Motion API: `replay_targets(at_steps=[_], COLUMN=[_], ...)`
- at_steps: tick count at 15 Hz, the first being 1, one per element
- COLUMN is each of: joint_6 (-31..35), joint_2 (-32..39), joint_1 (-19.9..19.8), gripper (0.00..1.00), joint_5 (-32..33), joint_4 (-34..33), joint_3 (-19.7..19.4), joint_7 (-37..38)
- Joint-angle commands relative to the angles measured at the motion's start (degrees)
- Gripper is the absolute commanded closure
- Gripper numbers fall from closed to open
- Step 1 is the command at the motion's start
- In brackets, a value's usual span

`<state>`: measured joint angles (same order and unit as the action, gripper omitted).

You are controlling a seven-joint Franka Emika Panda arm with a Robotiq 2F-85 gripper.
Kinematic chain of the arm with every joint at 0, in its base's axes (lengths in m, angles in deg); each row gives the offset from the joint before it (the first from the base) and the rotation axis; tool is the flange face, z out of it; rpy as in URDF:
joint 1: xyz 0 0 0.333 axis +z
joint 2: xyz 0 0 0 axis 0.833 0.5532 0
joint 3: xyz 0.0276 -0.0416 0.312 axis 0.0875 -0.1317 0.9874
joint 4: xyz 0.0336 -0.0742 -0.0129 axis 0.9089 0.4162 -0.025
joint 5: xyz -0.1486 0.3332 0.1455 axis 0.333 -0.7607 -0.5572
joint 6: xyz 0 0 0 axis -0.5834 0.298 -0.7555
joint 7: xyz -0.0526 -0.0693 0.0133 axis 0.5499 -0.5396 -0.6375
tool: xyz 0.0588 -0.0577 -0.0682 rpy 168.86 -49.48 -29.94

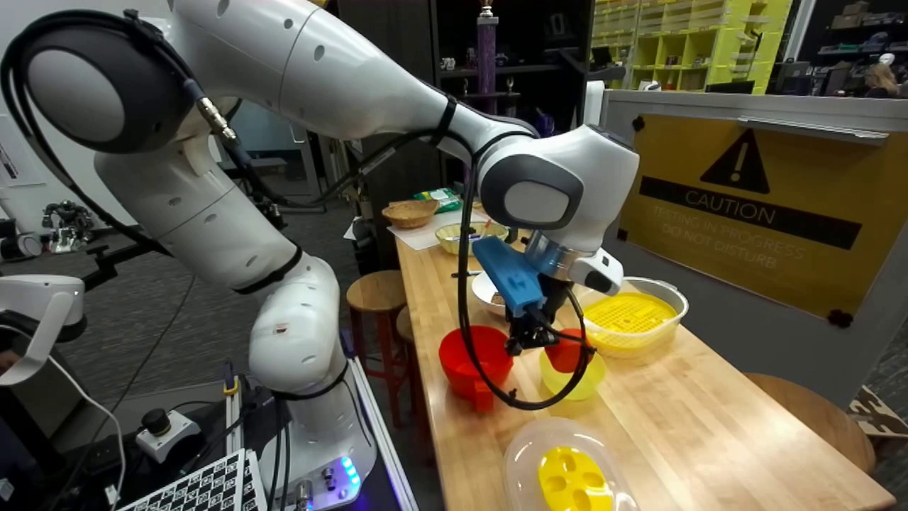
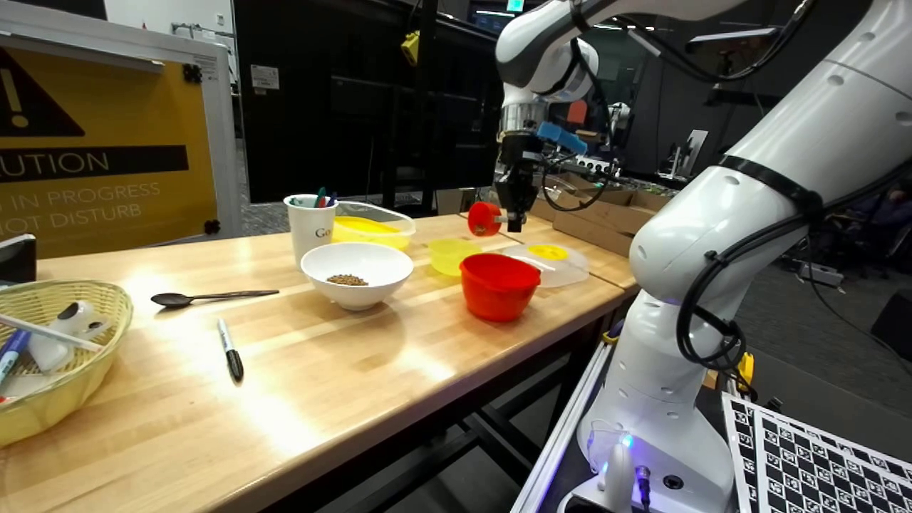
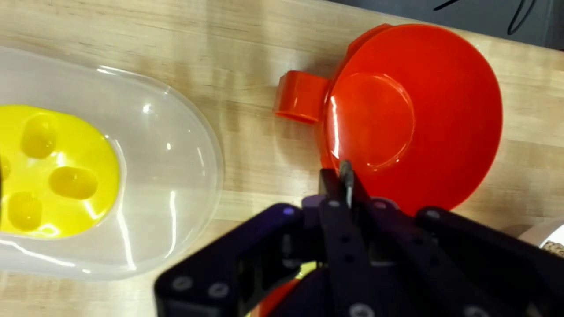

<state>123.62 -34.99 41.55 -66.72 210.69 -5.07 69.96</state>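
I am pinching the thin handle (image 2: 503, 219) of a small red cup (image 2: 480, 214) with my claw (image 2: 513, 219), its jaws pressing together on it. The cup is hanging on its side, and a few brown bits (image 2: 482, 229) seem to be lying inside. Risk one: that handle is giving me only a narrow hold, so a jolt or a roll of the wrist (image 1: 560, 170) could be twisting the cup and shedding the bits. The yellow bowl (image 2: 449, 258) is sitting beneath or close to the cup; whether the two are lining up I cannot tell, so anything dropping could be missing the bowl. Risk two: the big red bowl (image 3: 410, 119) is standing just beside, near the edge of the table (image 2: 335, 349), and a low sideways swing could be shoving it off. Risk three: my slack cable (image 1: 526, 407) is drooping in a loop and might be catching a rim. Farther off, the white bowl (image 2: 353, 296) is holding a brown pile (image 2: 347, 280), probably staying out of harm unless I am sweeping wide.

Pose: my claw is pointing down under the wrist, over the table. My forearm (image 1: 369, 78) is sloping to it from a high, bent elbow (image 1: 78, 96), the upper arm (image 1: 213, 220) is leaning back, and my base (image 1: 319, 454) is standing beside the table.
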Motion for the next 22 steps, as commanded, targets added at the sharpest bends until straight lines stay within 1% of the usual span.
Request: replay_targets(at_steps=[1,7,16,22], joint_6=[3.1,4.2,5.8,7.6], joint_2=[-3.3,-5.0,-7.7,-8.4], joint_1=[0.4,1.0,2.9,3.0], gripper=[0.99,0.99,0.99,0.99], joint_5=[4.1,6.5,9.9,13.4], joint_4=[3.2,4.7,6.2,8.1], joint_3=[1.4,2.7,6.0,7.6], joint_7=[3.7,5.8,9.2,11.9])
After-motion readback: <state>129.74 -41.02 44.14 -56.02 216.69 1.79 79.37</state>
